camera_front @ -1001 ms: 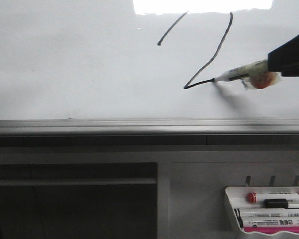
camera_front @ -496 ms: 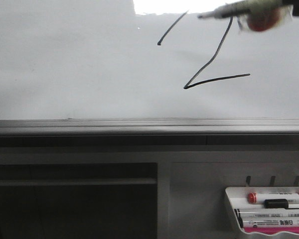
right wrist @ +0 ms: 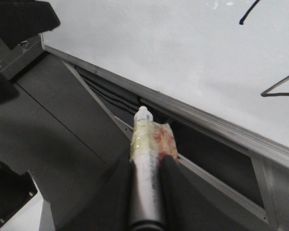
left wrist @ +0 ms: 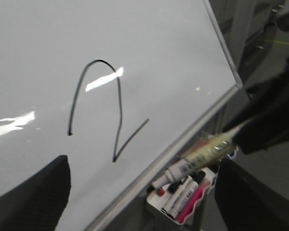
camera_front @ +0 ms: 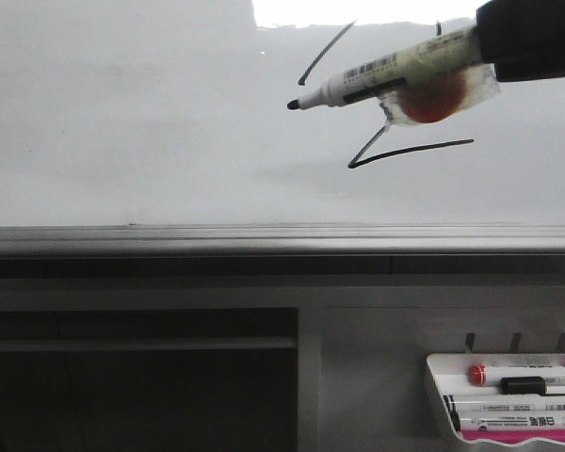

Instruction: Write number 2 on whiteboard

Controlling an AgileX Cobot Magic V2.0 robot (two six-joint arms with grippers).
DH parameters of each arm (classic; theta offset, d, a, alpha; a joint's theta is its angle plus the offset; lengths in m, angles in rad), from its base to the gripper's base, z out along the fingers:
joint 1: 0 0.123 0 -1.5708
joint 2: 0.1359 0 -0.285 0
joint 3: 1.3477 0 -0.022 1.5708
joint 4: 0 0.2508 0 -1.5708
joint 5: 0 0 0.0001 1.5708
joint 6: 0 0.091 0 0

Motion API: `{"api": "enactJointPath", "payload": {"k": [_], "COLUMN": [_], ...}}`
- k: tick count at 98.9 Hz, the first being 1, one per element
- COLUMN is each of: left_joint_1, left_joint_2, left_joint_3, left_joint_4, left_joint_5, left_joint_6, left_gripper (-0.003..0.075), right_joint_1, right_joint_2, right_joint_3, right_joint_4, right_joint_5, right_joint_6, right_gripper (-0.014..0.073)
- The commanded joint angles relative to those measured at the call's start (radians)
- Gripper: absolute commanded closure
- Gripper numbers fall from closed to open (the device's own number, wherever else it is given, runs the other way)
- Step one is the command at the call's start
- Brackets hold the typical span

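Now number 2 (left wrist: 111, 110) thin, black, angular on whiteboard (camera_front: 122, 122); right end effector (right wrist: 147, 166) clamps marker (camera_front: 395, 68)

Front camera faces whiteboard (camera_front: 122, 122) closely, both wrist cameras share it

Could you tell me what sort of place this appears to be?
Probably an office or classroom corner set up for testing: a large whiteboard bearing the number 2, and a tray of markers mounted below it on grey cabinetry.
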Motion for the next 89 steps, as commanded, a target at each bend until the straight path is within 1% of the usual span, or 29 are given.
{"api": "enactJointPath", "payload": {"k": [1,7,19,27,36,53,71,89], "left_joint_1": [-0.048,-0.065,-0.074,-0.075,-0.075,-0.075,-0.075,-0.118], "left_joint_2": [0.041,0.068,0.114,0.130,0.140,0.144,0.144,0.163], "left_joint_3": [-0.033,-0.032,-0.039,-0.047,-0.051,-0.051,-0.051,-0.051], "left_joint_4": [0.059,0.076,0.149,0.164,0.186,0.219,0.222,0.241], "left_joint_5": [-0.082,-0.087,-0.085,-0.085,-0.095,-0.110,-0.118,-0.111], "left_joint_6": [-0.002,-0.002,-0.002,-0.002,-0.002,-0.002,-0.002,-0.002], "left_gripper": [0.0165,0.0199,0.0302,0.0349,0.0385,0.0394,0.0394,0.0394], "right_joint_1": [-0.004,-0.004,-0.004,-0.004,-0.004,-0.004,-0.004,-0.004], "right_joint_2": [0.031,0.054,0.078,0.087,0.090,0.092,0.092,0.092], "right_joint_3": [-0.071,-0.093,-0.134,-0.153,-0.164,-0.167,-0.167,-0.167], "right_joint_4": [-0.009,-0.013,-0.055,-0.070,-0.087,-0.091,-0.091,-0.091], "right_joint_5": [0.068,0.106,0.148,0.194,0.199,0.213,0.221,0.215], "right_joint_6": [-0.003,-0.003,-0.003,-0.003,-0.003,-0.003,-0.003,-0.003], "right_gripper": [0.0646,0.0646,0.0646,0.0646,0.0646,0.0646,0.0647,0.0647]}}
